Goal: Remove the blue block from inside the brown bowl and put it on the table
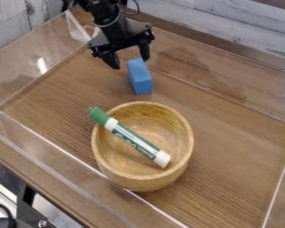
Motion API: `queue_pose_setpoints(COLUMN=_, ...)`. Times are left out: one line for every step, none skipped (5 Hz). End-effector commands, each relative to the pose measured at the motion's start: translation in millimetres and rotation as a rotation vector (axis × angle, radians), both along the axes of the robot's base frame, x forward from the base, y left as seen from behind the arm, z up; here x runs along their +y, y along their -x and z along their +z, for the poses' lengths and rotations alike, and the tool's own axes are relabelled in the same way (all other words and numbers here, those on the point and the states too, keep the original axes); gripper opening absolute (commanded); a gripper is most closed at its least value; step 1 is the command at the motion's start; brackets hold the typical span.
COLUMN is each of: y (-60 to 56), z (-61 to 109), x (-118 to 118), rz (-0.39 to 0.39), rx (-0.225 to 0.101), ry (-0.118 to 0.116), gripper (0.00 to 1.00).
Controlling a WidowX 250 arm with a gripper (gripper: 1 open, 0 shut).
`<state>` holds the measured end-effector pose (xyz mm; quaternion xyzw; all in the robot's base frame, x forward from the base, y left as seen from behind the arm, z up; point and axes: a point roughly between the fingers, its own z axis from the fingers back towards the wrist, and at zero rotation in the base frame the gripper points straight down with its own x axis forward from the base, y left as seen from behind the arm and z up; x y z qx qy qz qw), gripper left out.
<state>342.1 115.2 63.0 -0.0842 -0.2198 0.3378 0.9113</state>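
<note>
The blue block lies on the table, just beyond the rim of the brown bowl. My gripper hangs open right behind the block, a little above it, with nothing between its black fingers. The bowl sits in the middle foreground and holds only a white marker with a green cap.
Clear acrylic walls ring the tabletop. The black arm reaches in from the back left corner. Bare wood lies to the left and right of the bowl.
</note>
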Motion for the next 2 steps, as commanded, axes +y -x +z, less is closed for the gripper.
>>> queue_pose_setpoints(y=-8.8, z=35.8, x=9.5, rz=-0.001, rx=-0.095, ry=-0.045, gripper=1.0)
queue_pose_setpoints(y=-7.5, z=39.0, x=10.4, rz=-0.006, rx=-0.096, ry=-0.047, gripper=1.0)
